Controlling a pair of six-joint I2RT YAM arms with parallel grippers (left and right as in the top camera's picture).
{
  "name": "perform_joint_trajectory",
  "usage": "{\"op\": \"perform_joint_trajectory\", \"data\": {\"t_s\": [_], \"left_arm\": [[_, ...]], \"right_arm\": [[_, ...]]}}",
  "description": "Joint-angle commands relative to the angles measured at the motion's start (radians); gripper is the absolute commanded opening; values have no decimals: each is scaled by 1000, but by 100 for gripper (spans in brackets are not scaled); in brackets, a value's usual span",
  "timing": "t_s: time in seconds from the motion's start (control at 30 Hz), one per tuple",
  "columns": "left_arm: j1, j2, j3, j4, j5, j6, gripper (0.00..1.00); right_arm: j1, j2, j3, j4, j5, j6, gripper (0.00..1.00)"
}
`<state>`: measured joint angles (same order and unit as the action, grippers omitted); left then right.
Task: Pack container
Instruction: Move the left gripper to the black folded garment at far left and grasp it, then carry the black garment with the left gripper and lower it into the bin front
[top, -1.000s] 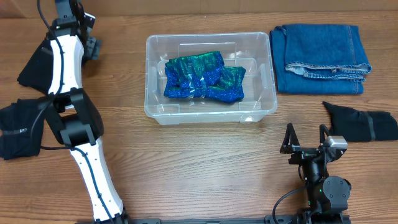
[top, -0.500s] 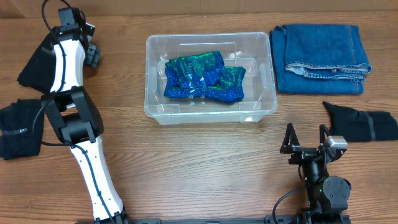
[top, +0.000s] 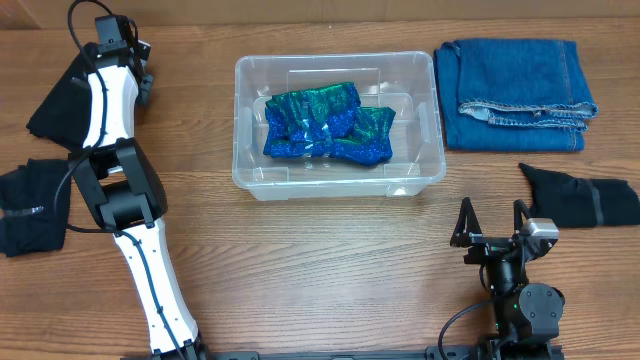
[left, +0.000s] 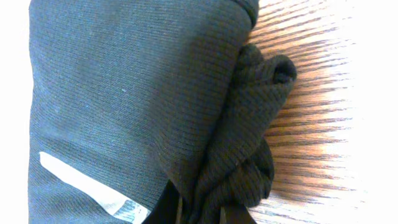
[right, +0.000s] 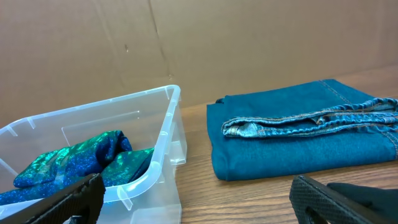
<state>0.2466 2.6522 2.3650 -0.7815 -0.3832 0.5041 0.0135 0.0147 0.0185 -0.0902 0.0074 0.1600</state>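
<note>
Wooden tabletop (top: 330, 270) with a brown cardboard wall (right: 93, 50) behind it makes the whole scene. In the left wrist view the left pincer (left: 202, 214) shows only two dark tips at the lower border. A fold of a knitted piece (left: 249, 137) runs down between them. They press on it and hold it, though tips and cloth are equally dark. Its camera is very near to a dark garment (left: 124, 93) with a white tag (left: 87, 186), which lies at the far-left corner, so I judge this arm is there to fetch the next thing for packing.

The right pincer (top: 491, 225) stands at the near edge, right of the middle, with fingers spread apart and holding nothing. It seems parked there so that it does not disturb. Outward from it, a black piece (top: 585, 200) lies near the right edge and folded jeans (top: 515, 90) at the far-right corner, both probably waiting for their turn.

The container (top: 250, 170) sits in the middle, closer to the far edge and open on top, between the arms so each can reach it. A blue-green cloth (top: 325, 125) lies inside, with room left above it
</note>
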Motion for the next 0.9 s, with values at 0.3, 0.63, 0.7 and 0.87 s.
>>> {"op": "perform_joint_trajectory", "data": {"t_s": [0.3, 0.63, 0.7, 0.87], "left_arm": [[-32, -285, -3, -158, 126, -240, 4], [-81, -575, -3, -332, 389, -150, 4], [-126, -628, -3, -365, 489, -45, 4], [-286, -710, -3, -409, 507, 106, 4]], "right_arm": [[2, -12, -11, 6, 6, -3, 100], [2, -12, -11, 6, 6, -3, 100], [2, -12, -11, 6, 6, -3, 100], [2, -12, -11, 6, 6, -3, 100]]}}
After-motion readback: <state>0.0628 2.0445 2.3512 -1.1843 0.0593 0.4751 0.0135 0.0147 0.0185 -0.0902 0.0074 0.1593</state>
